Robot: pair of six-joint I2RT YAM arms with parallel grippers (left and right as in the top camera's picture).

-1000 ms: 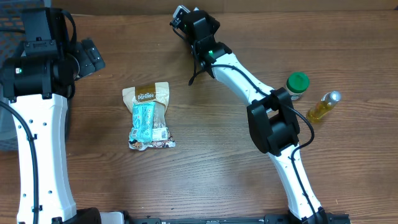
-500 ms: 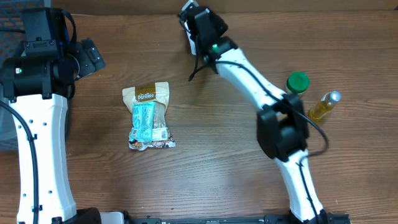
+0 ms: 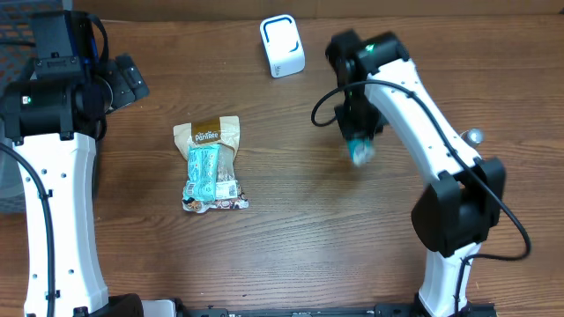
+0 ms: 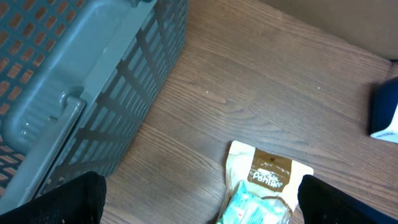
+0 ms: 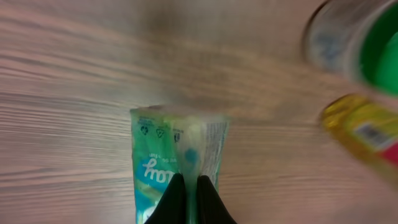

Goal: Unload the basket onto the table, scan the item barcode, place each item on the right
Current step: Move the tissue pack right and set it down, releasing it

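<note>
Teal packet (image 5: 163, 155) is pinched in the closed right gripper (image 5: 189, 186), held right of the white scanner (image 3: 282, 46) and nearer the robot. Green-lidded jar (image 5: 364, 43) and yellow bottle (image 5: 367, 130) are seen just beyond. Left gripper (image 3: 128, 79) is spread wide, left of the scanner. Snack bag (image 3: 211, 165) is laid flat, front-left of the scanner.

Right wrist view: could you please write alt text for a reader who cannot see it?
The right gripper is shut on a teal-and-white packet, with the wooden table behind it. At the right edge, blurred, are a green-lidded jar and a yellow bottle.
</note>
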